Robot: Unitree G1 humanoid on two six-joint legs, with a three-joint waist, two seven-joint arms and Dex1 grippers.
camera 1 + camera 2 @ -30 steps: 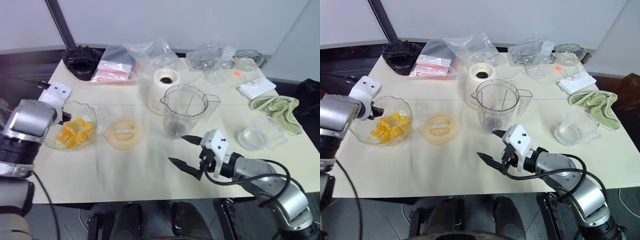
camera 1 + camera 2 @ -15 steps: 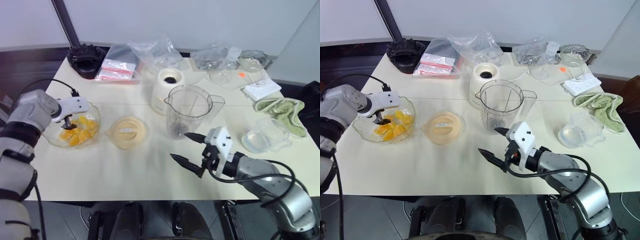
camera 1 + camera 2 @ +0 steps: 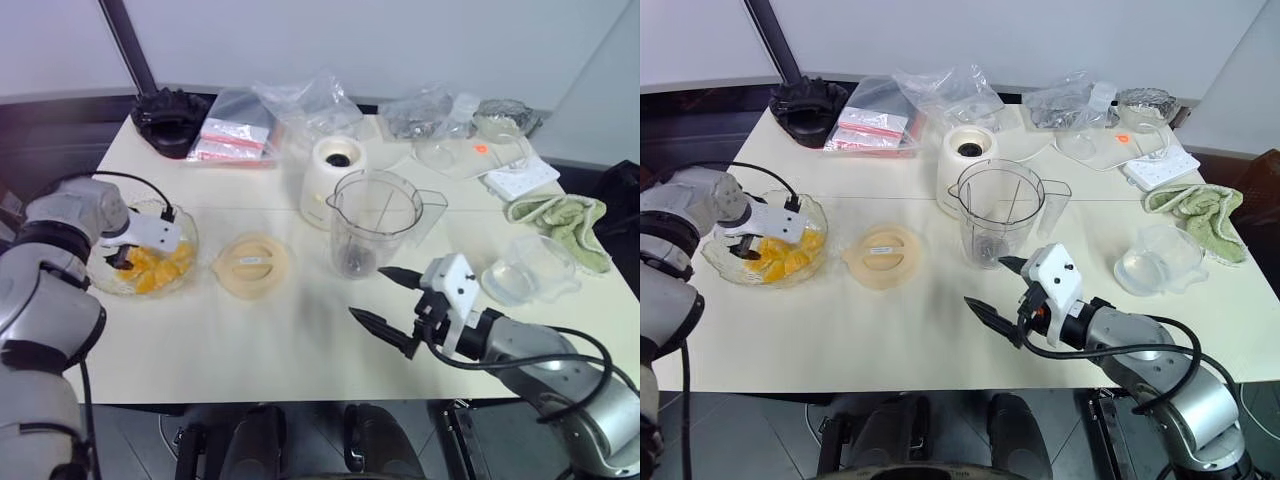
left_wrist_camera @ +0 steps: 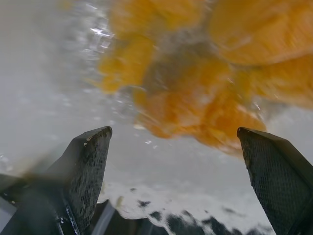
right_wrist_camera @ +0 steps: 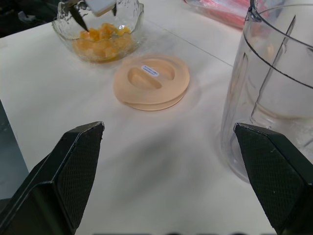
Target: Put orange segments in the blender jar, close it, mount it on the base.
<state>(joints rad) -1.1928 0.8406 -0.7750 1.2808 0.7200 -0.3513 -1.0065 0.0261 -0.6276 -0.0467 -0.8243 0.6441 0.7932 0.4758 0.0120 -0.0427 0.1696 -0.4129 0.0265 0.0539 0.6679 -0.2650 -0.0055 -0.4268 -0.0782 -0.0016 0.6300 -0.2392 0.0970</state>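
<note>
The orange segments lie heaped in a scalloped glass bowl at the table's left. My left gripper points down into the bowl, open; in its wrist view the black fingers stand wide apart just over the orange segments, nothing between them. The empty clear blender jar stands upright mid-table, with the cream base right behind it. My right gripper hovers open above the table in front of the jar, holding nothing. The right wrist view has the jar and the bowl.
A flat pale orange lid lies between bowl and jar. A small clear container and a green cloth are on the right. Plastic bags, a black object and a white power strip line the back.
My left gripper has rolled over and sunk from beside the bowl's rim down into the bowl, over the segments. The right gripper has stayed in place, open.
</note>
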